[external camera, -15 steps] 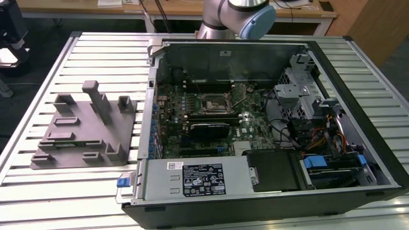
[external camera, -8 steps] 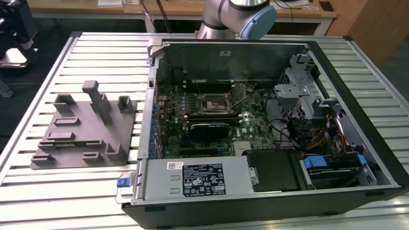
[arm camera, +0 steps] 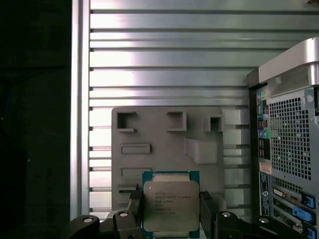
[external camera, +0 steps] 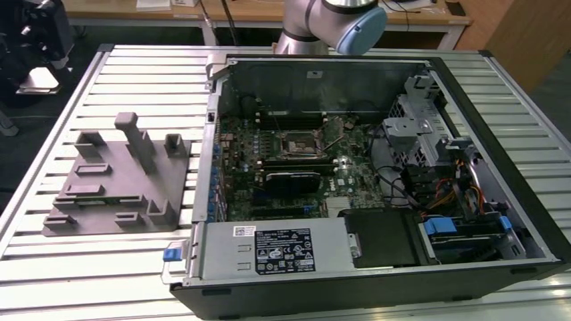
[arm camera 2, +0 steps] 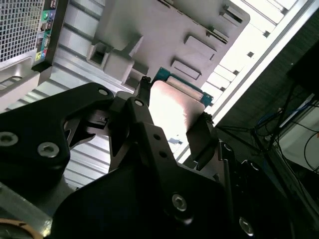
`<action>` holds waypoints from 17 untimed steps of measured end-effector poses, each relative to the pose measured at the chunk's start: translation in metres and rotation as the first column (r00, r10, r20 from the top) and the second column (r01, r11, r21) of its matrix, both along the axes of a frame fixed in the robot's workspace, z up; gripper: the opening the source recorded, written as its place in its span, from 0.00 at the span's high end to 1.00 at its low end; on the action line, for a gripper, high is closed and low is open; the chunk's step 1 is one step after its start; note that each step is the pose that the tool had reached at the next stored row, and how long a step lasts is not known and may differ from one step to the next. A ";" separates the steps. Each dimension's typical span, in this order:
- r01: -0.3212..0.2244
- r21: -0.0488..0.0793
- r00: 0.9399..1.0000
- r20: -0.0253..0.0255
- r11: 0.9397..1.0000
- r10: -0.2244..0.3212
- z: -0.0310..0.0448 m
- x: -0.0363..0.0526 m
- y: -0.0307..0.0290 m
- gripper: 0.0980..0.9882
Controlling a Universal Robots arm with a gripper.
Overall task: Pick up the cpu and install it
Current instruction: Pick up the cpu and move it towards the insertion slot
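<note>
The cpu, a small square chip with a pale silver top and a green rim, sits between the black fingers of my gripper, which is shut on its two sides. It hangs above the grey fixture and well clear of it. In the second wrist view the cpu shows tilted between the same fingers. In the exterior view the grey fixture lies on the slatted table at the left, and the black-framed motherboard socket sits inside the open computer case.
The arm reaches in from the far side of the table. The case's rear panel with its ports stands beside the fixture. A power supply and drive bays fill the case's near side. The slatted metal table surrounds everything.
</note>
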State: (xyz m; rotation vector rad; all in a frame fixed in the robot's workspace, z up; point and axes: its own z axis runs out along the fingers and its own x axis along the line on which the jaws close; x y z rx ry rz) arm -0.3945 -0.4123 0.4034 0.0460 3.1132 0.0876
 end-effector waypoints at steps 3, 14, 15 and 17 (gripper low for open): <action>0.000 0.000 1.000 0.000 1.000 0.000 0.0000 0.0097 0.0000 0.50; 0.000 0.000 1.000 0.000 1.000 0.000 0.0000 0.0488 0.0000 0.50; 0.000 0.000 1.000 0.000 1.000 0.000 0.0001 0.0524 0.0000 0.50; 0.000 0.000 1.000 0.000 1.000 0.000 0.0000 0.0597 0.0000 0.50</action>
